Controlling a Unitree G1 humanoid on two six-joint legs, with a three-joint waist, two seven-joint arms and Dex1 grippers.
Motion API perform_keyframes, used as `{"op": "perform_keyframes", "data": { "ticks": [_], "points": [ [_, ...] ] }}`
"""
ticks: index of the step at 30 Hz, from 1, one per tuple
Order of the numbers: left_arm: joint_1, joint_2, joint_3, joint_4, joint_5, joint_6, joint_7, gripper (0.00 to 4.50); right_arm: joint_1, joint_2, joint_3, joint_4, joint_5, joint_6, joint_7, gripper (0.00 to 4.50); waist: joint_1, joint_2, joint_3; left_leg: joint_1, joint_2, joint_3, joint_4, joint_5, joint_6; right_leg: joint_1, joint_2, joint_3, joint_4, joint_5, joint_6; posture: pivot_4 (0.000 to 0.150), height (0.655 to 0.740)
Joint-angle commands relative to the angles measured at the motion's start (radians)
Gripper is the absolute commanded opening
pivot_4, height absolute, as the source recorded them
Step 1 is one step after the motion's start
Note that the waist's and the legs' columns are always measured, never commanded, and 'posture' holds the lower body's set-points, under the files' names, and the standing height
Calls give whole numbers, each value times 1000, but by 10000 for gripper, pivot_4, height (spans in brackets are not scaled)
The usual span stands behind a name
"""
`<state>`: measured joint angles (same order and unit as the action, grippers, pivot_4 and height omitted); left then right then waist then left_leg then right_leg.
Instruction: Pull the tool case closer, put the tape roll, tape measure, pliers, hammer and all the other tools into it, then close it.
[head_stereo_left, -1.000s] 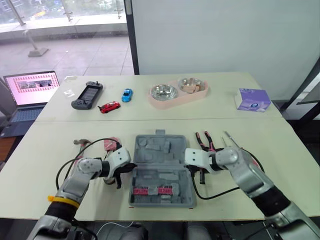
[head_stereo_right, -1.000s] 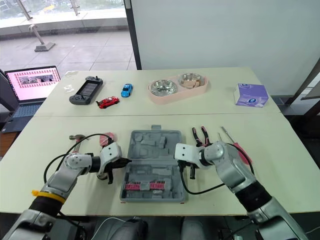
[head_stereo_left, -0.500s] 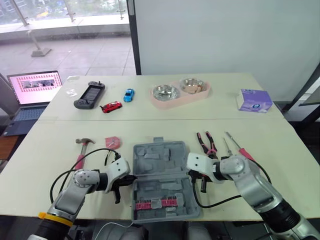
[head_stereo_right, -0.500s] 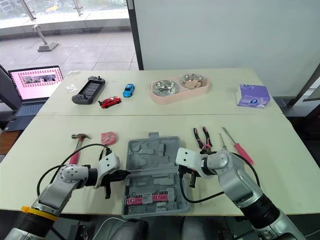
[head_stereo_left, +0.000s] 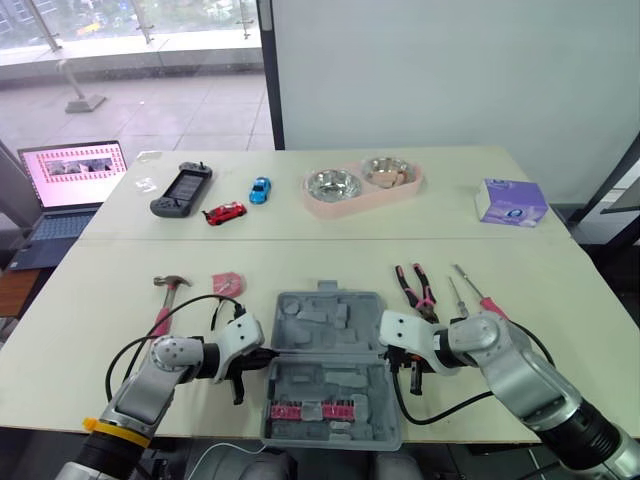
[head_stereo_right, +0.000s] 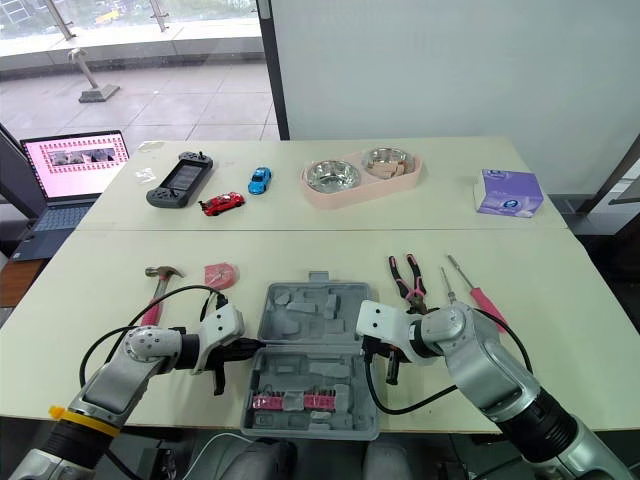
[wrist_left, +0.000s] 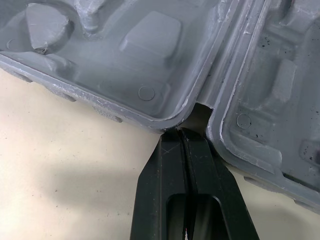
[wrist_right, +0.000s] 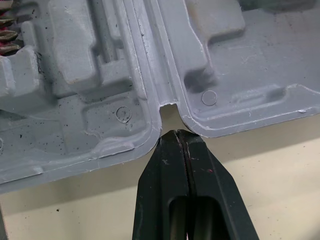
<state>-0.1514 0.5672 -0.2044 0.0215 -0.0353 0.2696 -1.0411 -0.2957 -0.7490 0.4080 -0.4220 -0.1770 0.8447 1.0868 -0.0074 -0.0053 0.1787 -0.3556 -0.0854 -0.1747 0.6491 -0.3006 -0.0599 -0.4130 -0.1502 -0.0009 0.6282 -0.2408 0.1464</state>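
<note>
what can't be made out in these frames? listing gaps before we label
1. hammer: head views, lower handle hidden behind the left arm.
2. pink item beside it: head views, too small to tell if it's the tape roll.
3. thin screwdriver: head views, near end hidden by the right arm.
4. red-banded pieces in the tool case: head views, too small to identify.

- You have bright, even daylight coming in from the window (head_stereo_left: 130, 30) at the far left.
- The table (head_stereo_left: 560, 290) looks pale and evenly lit.
- Shadows are soft: a thin one under the tool case (head_stereo_left: 330, 340) rim, and a grey patch on the tabletop beside the left gripper (wrist_left: 183, 131) in its wrist view.
- The steel bowls (head_stereo_left: 331, 184) carry small bright highlights, and the laptop screen (head_stereo_left: 72, 170) glows pink.
- Beyond the glass, the pavement looks washed out.
</note>
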Motion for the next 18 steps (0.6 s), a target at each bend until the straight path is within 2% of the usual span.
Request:
{"op": "perform_keyframes", "data": {
  "ticks": [1,9,18],
  "points": [
    [43,9,-38,-31,-15,20,-18,0,8,-15,3,-92,43,19,6,156,0,0,0,0,0,0,0,0,0,0,0,0,0,0,0,1500,7360],
    [125,32,-44,-122,-37,53,-13,0,45,-55,10,-161,88,68,-12,156,-3,0,0,0,1,1,0,-1,1,0,0,0,-1,0,0,1500,7360],
    [144,52,-25,-121,-44,58,-1,0,53,-82,18,-175,121,78,-43,156,-1,0,0,0,1,1,0,-1,1,0,0,0,-1,0,1,1500,7360]
  ]
}}
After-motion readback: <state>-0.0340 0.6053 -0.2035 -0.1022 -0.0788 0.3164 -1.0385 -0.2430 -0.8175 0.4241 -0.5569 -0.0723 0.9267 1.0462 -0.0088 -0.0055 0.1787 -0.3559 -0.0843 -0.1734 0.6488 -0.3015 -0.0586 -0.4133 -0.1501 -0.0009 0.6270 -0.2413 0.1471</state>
